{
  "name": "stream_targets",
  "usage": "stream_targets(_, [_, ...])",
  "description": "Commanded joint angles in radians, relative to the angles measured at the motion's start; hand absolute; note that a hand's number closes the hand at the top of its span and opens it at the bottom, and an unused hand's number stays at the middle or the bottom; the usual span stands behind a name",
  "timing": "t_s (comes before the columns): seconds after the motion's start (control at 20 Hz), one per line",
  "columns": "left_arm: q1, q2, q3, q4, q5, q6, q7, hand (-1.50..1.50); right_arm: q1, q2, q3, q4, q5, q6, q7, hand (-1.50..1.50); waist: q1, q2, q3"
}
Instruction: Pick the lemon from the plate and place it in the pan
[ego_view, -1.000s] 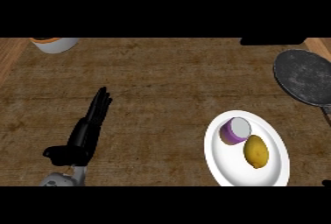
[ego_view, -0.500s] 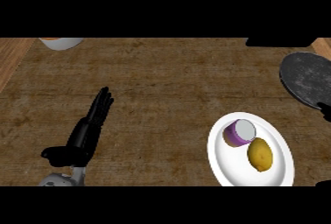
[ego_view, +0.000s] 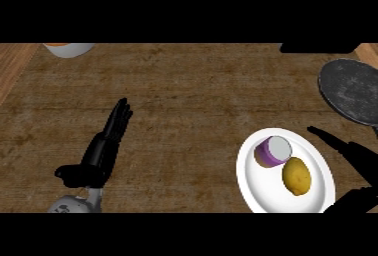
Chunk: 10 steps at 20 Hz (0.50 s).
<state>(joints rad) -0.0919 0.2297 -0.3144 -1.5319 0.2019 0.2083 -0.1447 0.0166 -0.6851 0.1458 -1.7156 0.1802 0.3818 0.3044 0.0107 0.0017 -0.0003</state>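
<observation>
The brown counter (ego_view: 184, 100) is seen to carry, at its right edge, the dark round pan (ego_view: 353, 90) and, nearer the lower right, the white plate (ego_view: 251, 185), on which the lemon (ego_view: 297, 176) lies just beside a purple-rimmed cup (ego_view: 273, 151). The left hand (ego_view: 100, 150) is held open at lower left, fingers straight and together, well apart from the plate. The right hand (ego_view: 354, 155) is observed just beside the plate's right rim, fingers extended, nothing grasped; a pale bowl (ego_view: 68, 49) is noted at upper left.
</observation>
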Motion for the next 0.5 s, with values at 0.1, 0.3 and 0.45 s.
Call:
stream_targets(0.1, [0.060, -0.029, 0.020, 0.004, -0.038, -0.027, -0.045, 0.00, -0.083, 0.096, 0.036, 0.128, 0.128, 0.041, 0.001, -1.50, -0.005, -0.001, 0.000])
stream_targets(0.3, [0.017, -0.060, 0.063, 0.018, -0.065, -0.054, -0.018, 0.00, -0.012, 0.144, -0.009, 0.055, 0.157, 0.076, 0.036, -1.50, -0.012, -0.002, 0.000])
stream_targets(0.45, [0.035, -0.074, 0.060, -0.004, -0.095, -0.059, 0.004, 0.00, -0.037, 0.197, -0.016, -0.001, 0.168, 0.104, 0.127, -1.50, -0.012, -0.002, 0.000])
